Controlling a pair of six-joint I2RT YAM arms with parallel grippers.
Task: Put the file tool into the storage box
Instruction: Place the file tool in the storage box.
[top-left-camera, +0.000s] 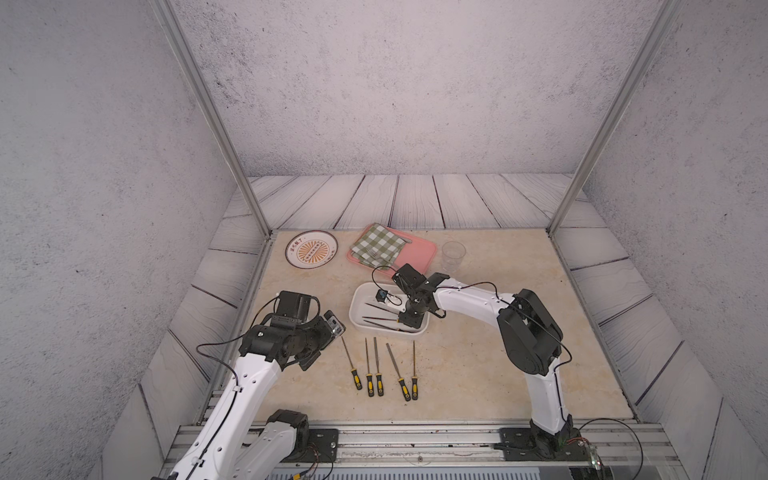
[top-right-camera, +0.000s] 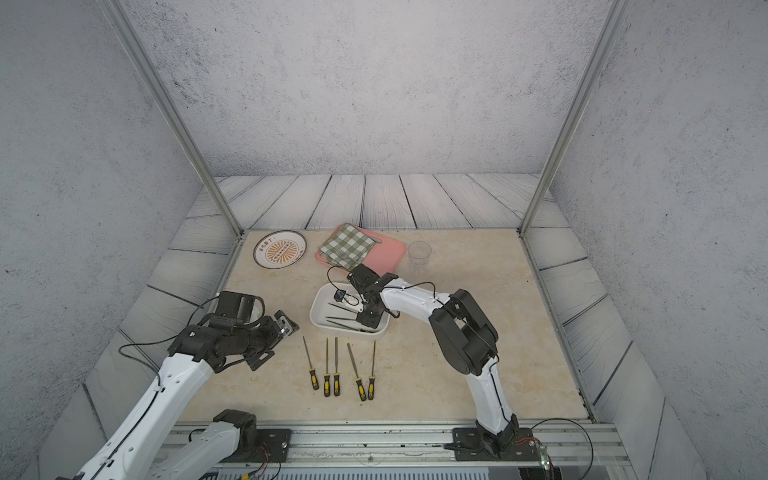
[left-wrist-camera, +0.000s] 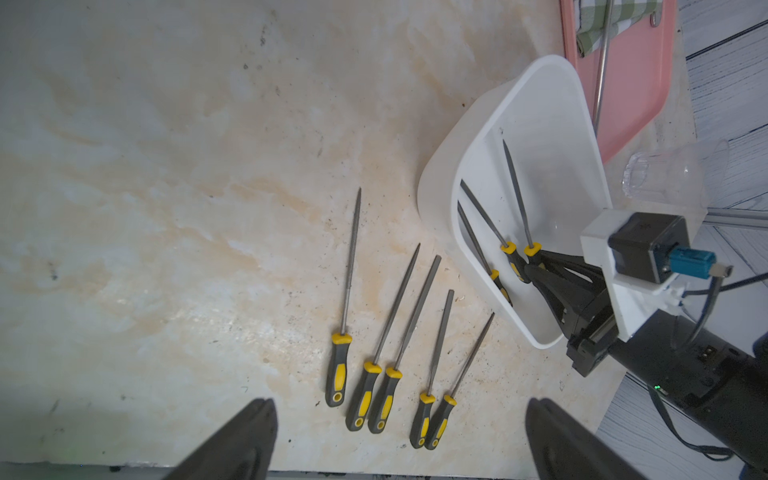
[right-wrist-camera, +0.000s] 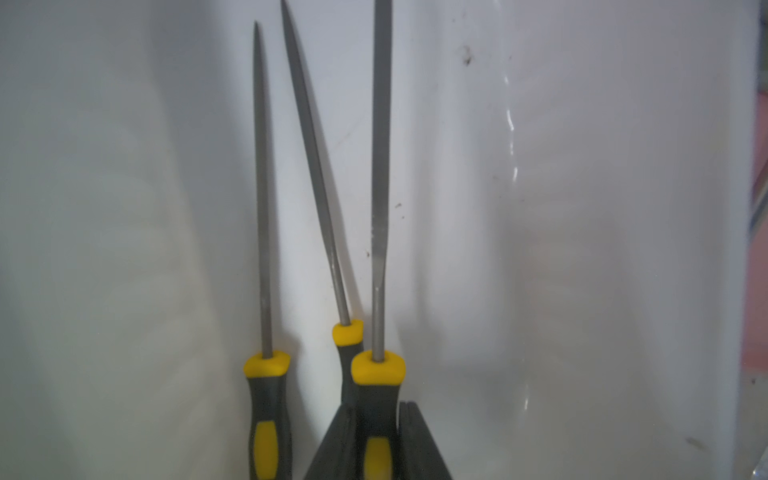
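Only wrist views reveal right claw (right-wrist-camera: 379, 408) clamping a file (right-wrist-camera: 381, 166) in the storage box (right-wrist-camera: 582, 208); left claw (left-wrist-camera: 401, 402) gapes empty.

At the far side of the tan stone table (top-left-camera: 478, 374), a round plate (top-left-camera: 311, 250) with an orange sun picture sits on the left, a pink tray (top-left-camera: 419, 254) sits near it with a green and white checked cloth (top-left-camera: 377, 246) on top, and a see-through cup (top-left-camera: 453, 254) stands just beside the tray.
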